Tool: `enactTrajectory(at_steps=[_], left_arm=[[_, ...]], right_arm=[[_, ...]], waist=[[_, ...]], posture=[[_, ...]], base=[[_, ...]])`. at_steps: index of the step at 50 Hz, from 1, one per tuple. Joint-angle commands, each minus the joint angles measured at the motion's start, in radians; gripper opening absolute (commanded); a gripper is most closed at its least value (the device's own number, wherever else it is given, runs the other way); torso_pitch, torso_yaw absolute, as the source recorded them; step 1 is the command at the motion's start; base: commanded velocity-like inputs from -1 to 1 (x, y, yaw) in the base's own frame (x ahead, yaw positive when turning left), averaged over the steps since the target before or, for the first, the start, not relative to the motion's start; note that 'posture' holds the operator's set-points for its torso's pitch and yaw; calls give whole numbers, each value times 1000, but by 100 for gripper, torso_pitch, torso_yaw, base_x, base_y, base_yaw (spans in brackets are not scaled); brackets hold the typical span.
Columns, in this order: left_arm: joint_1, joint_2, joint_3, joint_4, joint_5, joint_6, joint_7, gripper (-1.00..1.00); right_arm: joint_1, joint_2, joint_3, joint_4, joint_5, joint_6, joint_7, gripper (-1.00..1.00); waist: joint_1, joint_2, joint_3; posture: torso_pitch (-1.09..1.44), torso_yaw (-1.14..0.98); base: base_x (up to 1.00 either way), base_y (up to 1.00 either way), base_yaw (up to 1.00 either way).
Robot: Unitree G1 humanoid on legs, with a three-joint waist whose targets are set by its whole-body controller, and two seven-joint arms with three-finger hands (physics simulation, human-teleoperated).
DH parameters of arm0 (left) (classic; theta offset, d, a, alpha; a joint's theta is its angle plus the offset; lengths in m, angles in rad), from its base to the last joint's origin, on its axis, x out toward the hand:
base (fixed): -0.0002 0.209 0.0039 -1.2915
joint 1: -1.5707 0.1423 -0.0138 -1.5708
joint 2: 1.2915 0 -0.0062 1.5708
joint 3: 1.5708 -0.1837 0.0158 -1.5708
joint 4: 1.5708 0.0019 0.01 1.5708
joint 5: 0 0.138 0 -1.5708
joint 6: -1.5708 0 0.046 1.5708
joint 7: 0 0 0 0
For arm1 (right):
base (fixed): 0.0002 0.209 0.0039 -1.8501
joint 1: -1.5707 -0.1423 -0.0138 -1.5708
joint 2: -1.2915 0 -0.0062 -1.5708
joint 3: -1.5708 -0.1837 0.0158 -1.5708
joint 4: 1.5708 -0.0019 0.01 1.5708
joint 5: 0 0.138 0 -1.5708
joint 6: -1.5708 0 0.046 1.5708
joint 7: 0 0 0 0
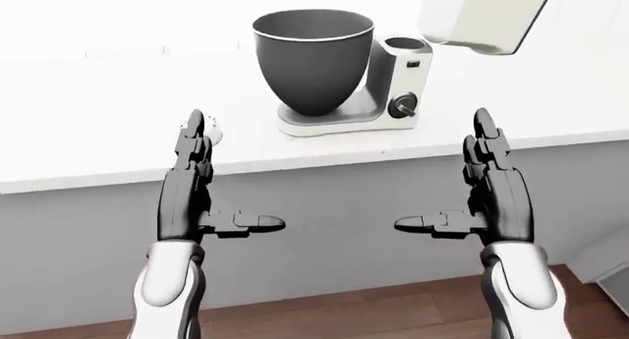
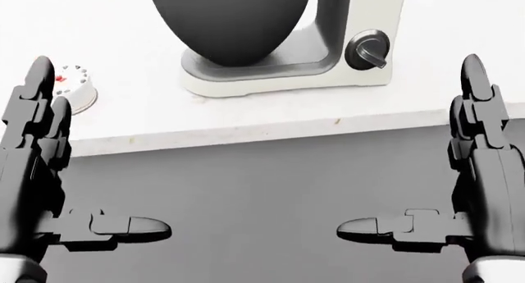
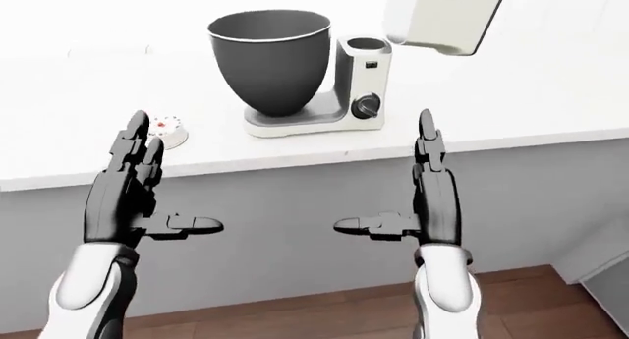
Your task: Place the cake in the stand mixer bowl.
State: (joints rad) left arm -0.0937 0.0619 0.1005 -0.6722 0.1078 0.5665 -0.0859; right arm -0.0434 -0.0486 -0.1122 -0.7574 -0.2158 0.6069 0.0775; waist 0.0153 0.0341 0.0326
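Note:
The dark grey mixer bowl (image 1: 315,59) stands empty on the white stand mixer (image 1: 398,81), whose head (image 1: 481,18) is tilted up at the top right. The cake (image 3: 167,130), small, round and white with red dots, lies on the counter to the left of the mixer. In the left-eye view it is partly hidden behind my left fingertips. My left hand (image 1: 234,173) and right hand (image 1: 442,173) are open and empty. Both are held upright before the counter's near edge, palms facing each other, the left just below the cake.
The white counter (image 1: 88,133) runs across the view with a pale wall behind it. Its grey cabinet front (image 1: 334,206) drops to a wooden floor (image 1: 393,309). A pale cabinet corner (image 1: 614,265) shows at the lower right.

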Motion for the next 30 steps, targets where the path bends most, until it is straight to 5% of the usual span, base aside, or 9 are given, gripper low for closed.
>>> enactTrajectory(at_steps=[1,4,7,8,10,16,19,25,30], left_arm=[[-25,1,-8,-46,-5,-34,-2,100],[-27,2,-7,-45,-5,-33,-2,100],[-29,2,-9,-46,-4,-32,-2,100],[-30,3,-8,-46,-5,-31,-3,100],[-36,4,-6,-47,-5,-25,-3,100],[-36,4,-6,-48,-5,-25,-2,100],[-35,5,-4,-52,-6,-22,-3,100],[-29,5,-2,-50,-7,-31,-3,100],[-27,5,1,-58,-9,-27,-4,100]], right_arm=[[-19,-7,-9,-42,-7,-36,-11,100],[-17,-7,-12,-43,-4,-37,-11,100],[-17,-8,-16,-43,0,-39,-10,100],[-16,-8,-17,-43,0,-39,-10,100],[-17,-8,-16,-41,1,-39,-10,100],[-17,-8,-16,-44,2,-37,-12,100],[-17,-8,-16,-46,3,-35,-12,100],[-18,-10,-18,-41,5,-38,-12,100],[-16,-8,-10,-56,-2,-26,-13,100]], waist=[[-2,-3,-10],[1,-39,-5],[-1,-109,-18],[-13,-71,-16],[-13,-86,-11],[-17,-28,3],[-22,47,-15],[-7,11,-12],[1,-52,-7]], posture=[[0,0],[0,0],[0,0],[0,0],[0,0],[0,0],[0,0],[0,0],[0,0]], base=[[16,0,0],[15,0,0],[15,0,0],[16,0,0],[16,0,0],[16,0,0],[15,0,0],[16,0,0],[16,0,0]])
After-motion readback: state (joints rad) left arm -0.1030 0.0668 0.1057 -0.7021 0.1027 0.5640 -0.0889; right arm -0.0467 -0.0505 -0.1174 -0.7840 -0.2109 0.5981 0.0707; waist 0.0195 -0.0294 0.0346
